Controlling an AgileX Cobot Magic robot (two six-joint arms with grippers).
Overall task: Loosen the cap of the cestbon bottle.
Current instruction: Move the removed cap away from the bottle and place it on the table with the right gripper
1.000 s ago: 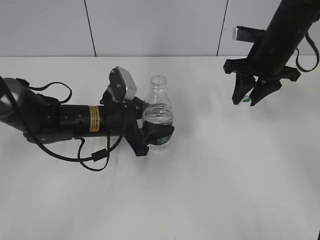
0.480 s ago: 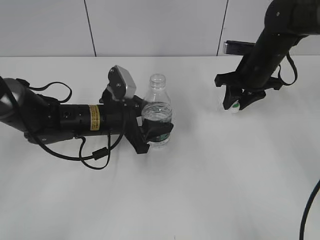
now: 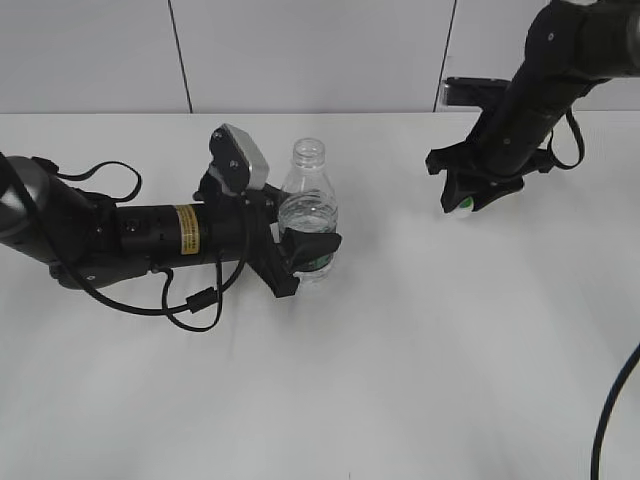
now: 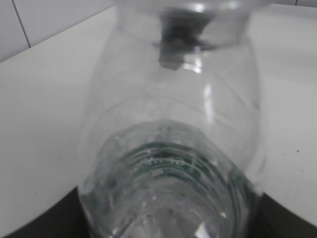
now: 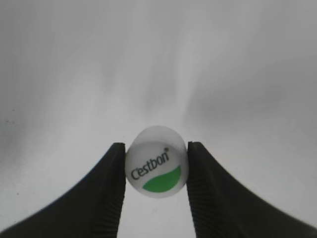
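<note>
The clear cestbon bottle [image 3: 307, 215] stands upright left of the table's middle, with its threaded neck open and no cap on it. My left gripper [image 3: 305, 250] lies along the table and is shut on the bottle's lower body at the green label; the bottle [image 4: 171, 148] fills the left wrist view. The white cap [image 5: 156, 168] with its green mark and "Cestbon" lettering sits between the fingers of my right gripper [image 5: 156, 171], which is shut on it. In the exterior view the right gripper [image 3: 468, 200] is low over the table at the back right, with the cap [image 3: 464, 205] just visible.
A white table [image 3: 420, 350] carries everything, with a grey panelled wall [image 3: 320, 50] behind it. The left arm's black cables [image 3: 190, 305] loop on the table beside it.
My right gripper has moved left and down toward the table with the cap. My left gripper has shifted the bottle slightly left and back.
</note>
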